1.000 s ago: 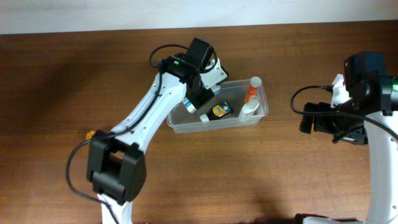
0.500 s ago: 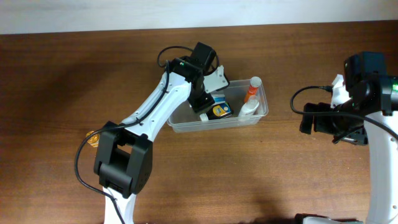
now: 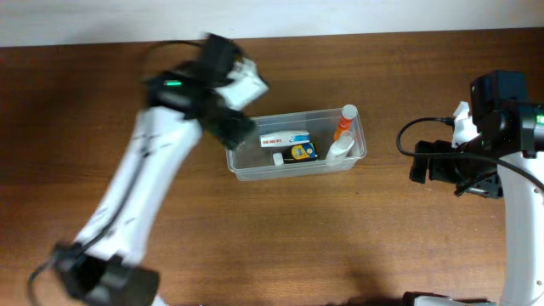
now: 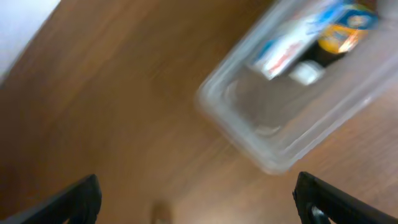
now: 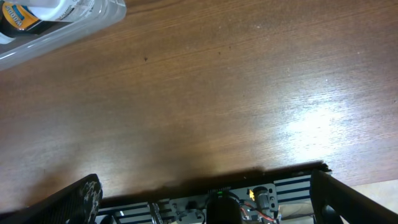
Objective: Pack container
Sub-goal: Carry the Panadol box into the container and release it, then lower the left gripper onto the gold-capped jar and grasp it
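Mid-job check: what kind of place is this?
Probably a robot lab bench: left arm and right arm at a wooden table, plain white wall behind, one clear container of small items.

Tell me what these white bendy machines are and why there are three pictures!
The left arm and right arm are robots at a wooden table. One picture looks down from above. The other two come from small cameras on each arm's wrist. Each arm ends in a two-fingered tool for grabbing. The left tool and the right tool are both open and hold nothing. On the table sits a clear plastic container. Inside lie a white box, a small yellow and blue item, a white bottle and an orange tube with a white cap.
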Motion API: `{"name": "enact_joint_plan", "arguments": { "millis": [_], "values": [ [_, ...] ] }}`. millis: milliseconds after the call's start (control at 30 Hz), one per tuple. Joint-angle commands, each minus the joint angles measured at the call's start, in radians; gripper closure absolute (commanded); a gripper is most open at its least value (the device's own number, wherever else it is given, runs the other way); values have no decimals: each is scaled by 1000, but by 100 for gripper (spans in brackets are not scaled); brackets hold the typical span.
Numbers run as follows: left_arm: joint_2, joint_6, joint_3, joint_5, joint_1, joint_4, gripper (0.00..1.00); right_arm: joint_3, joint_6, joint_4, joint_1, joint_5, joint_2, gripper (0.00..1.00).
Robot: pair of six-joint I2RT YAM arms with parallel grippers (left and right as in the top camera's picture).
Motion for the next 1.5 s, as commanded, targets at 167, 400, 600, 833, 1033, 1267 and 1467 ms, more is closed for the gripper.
{"name": "enact_joint_plan", "arguments": {
  "millis": [167,400,600,833,1033,1267,1467],
  "values": [
    [10,-425,-19,4,378,-121,1,-4,-9,5,-5,9,-5,1],
    [45,-426,-136,100,593,-70,1,-4,-9,4,-5,9,-5,1],
    [107,-426,-295,128,645,27,1,-4,-8,5,-5,8,-5,2],
    [175,-426,-436,127,643,144,1,-4,-8,5,-5,8,-5,2],
    [227,-426,-481,123,643,207,0,-4,-8,4,-5,8,-5,2],
    [254,-426,-481,124,640,240,3,-4,-8,4,-5,8,-5,1],
    [254,-426,-481,124,640,228,43,-4,-8,4,-5,8,-5,2]
  ]
}}
